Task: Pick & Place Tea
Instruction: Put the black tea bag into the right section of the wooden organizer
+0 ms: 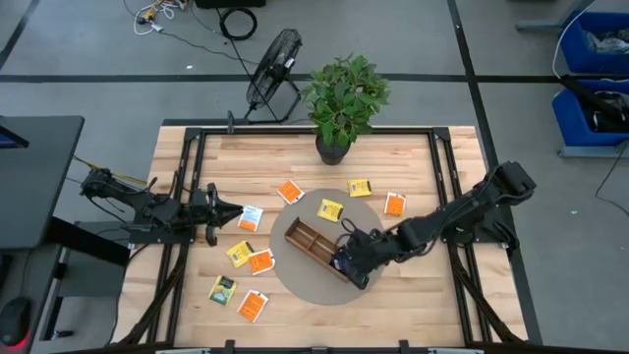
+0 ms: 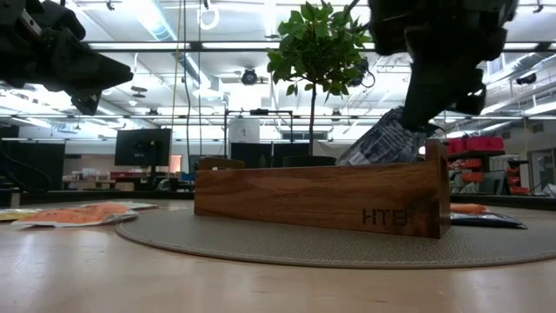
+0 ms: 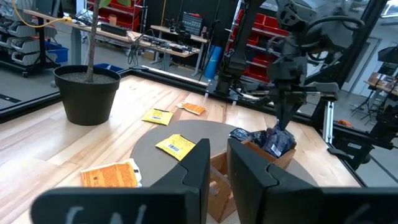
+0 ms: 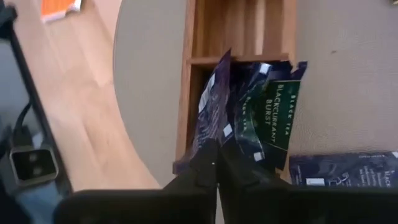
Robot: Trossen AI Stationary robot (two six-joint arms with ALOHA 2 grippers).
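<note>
The long wooden tray (image 1: pixel 310 243) lies on a round grey mat (image 1: pixel 295 280). Several dark blue tea sachets (image 4: pixel 249 106) stand bunched in its near-right end compartment and stick up over the wall (image 2: pixel 382 139). My right gripper (image 4: pixel 216 158) slants down onto that bunch, fingers shut. Another dark blue sachet (image 4: pixel 348 171) lies flat on the mat beside the tray. Orange (image 1: pixel 260 262) and yellow (image 1: pixel 329 209) sachets lie scattered on the mat and the table. My left gripper (image 1: pixel 234 211) waits level at the table's left, its fingers a little apart, holding nothing. My right gripper has its shut fingertips (image 4: pixel 208 155) at the upper edges of the standing dark blue sachets (image 4: pixel 208 124), coming slanting from above on the table's right. I cannot tell whether a sachet edge is pinched between them or only touched. The sachets stand tilted in the compartment.
A potted plant (image 1: pixel 334 147) stands at the table's far edge. A yellow-green sachet (image 1: pixel 222 289) and an orange one (image 1: pixel 254 306) lie near the front left. The tray's other compartments (image 4: pixel 242 31) show bare wood. A fan (image 1: pixel 273 64) stands on the floor beyond the table.
</note>
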